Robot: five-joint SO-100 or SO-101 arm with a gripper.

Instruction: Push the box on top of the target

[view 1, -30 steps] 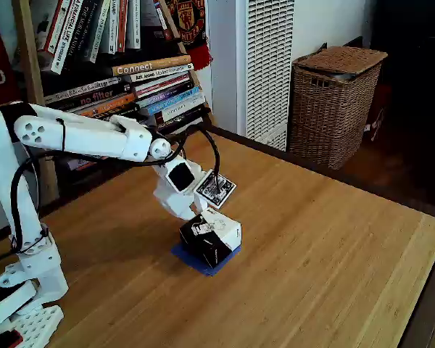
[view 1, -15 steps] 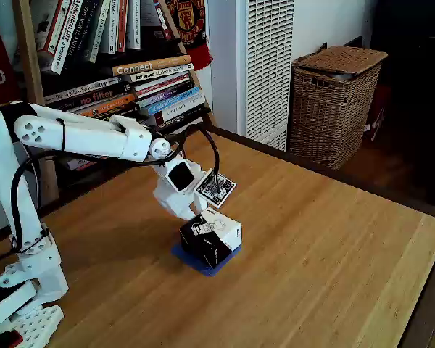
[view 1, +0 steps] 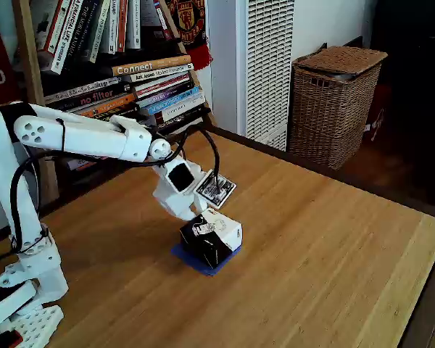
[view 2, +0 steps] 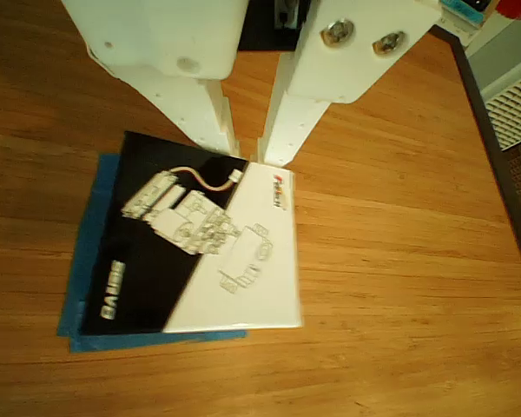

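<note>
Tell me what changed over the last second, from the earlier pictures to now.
Almost nothing. In the fixed view the gripper holds its place at the back of the box, jaws slightly apart; any shift is too slight to call. The box sits over the blue tape target exactly as before.

In the fixed view, the half black, half white cardboard box [view 1: 212,237] hid most of the blue tape square target [view 1: 186,256], leaving slivers at its base. In the other view only a left strip and bottom edge of the target [view 2: 85,261] showed. There the white two-finger gripper [view 2: 246,152] was cut off by the top edge, and its fingertips met the box [view 2: 200,252] edge; contact could not be told. The box's printed marks were too blurred to read.
</note>
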